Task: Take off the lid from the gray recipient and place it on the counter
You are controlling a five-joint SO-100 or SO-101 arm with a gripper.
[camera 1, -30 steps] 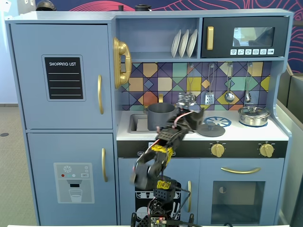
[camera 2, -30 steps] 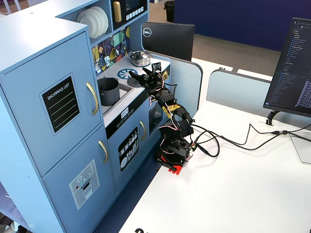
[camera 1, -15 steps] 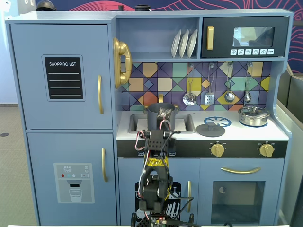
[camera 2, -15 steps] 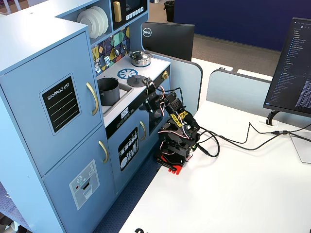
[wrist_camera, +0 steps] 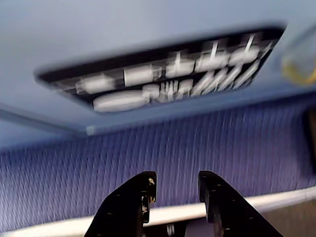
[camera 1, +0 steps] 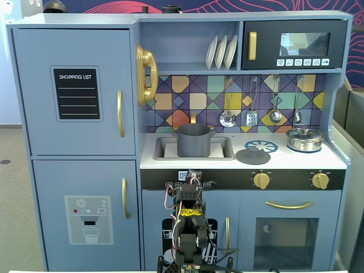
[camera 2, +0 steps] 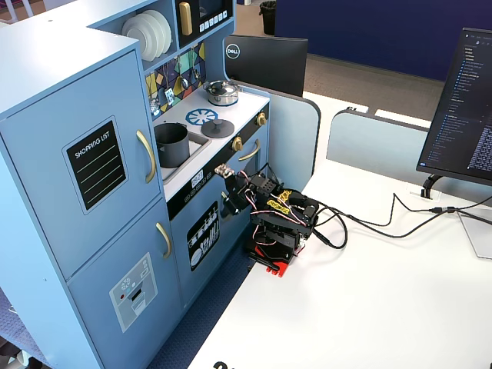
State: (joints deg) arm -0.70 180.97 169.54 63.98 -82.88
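The gray recipient stands uncovered in the inset sink, also seen in a fixed view as the gray recipient. Its flat dark lid rests on the white counter at the front edge of the blue burner ring; in a fixed view the lid lies the same way. My arm is folded low in front of the cabinet doors, well below the counter. The gripper is open with nothing between its black fingers, and it points at the dishwasher print and the blue floor.
A shiny silver pot with its own lid sits at the counter's right end. Gold knobs line the front panel. Utensils hang on the backsplash. The arm's base and cables lie on a white desk.
The arm has pulled back from above the lid on the counter, swung left and folded down in front of the cabinet. The lid has stayed in place on the counter.
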